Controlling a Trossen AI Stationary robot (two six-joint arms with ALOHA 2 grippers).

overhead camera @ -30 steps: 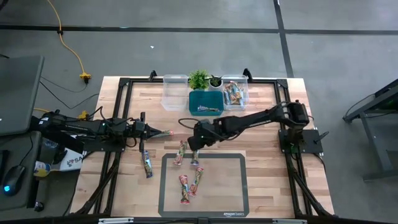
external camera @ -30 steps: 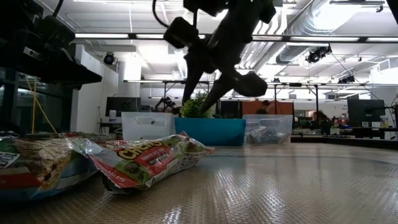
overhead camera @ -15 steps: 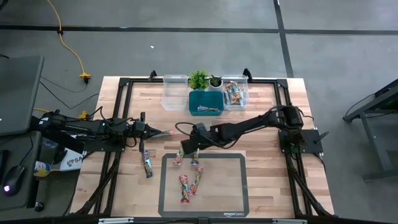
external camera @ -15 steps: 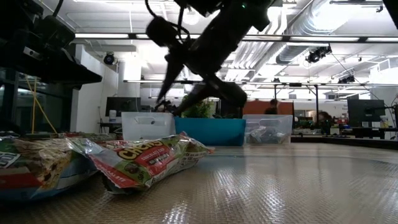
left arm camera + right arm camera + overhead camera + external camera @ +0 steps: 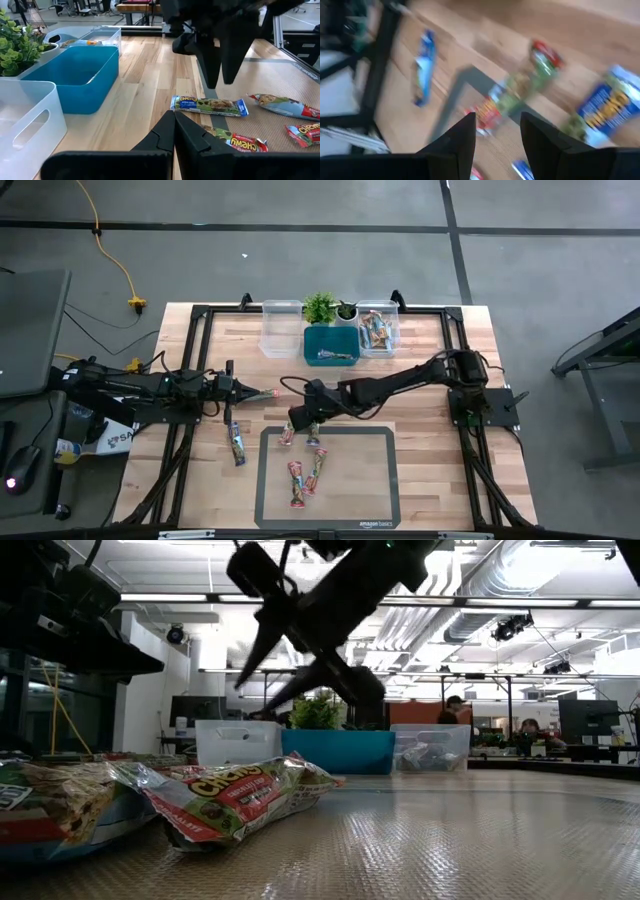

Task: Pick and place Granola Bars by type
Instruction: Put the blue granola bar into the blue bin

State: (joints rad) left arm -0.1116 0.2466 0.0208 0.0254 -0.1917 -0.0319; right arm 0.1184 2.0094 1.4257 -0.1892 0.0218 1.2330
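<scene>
Right gripper (image 5: 298, 420): centre of the high view, fingers apart, poised directly over a granola bar (image 5: 289, 427) at the upper left corner of the dark mat (image 5: 380, 480).

Loose bars: three more (image 5: 303, 477) on the mat's left half; one (image 5: 236, 442) on bare wood left of the mat.

Left gripper (image 5: 262, 394): centre-left, shut, holding nothing.

Two dark, near-black arms, slim jointed segments, blocky housings at the joints. Left arm (image 5: 150, 386): black cables bunched along its rear links. Right arm (image 5: 400, 383): thick rounded shoulder block, black loose cable looping near its wrist. Right pincer (image 5: 495, 131): two flat, dark, tapering fingers (image 5: 460, 137). Left pincer (image 5: 175, 131): matte black, wedge-shaped fingers on a wide black crossbar.
</scene>
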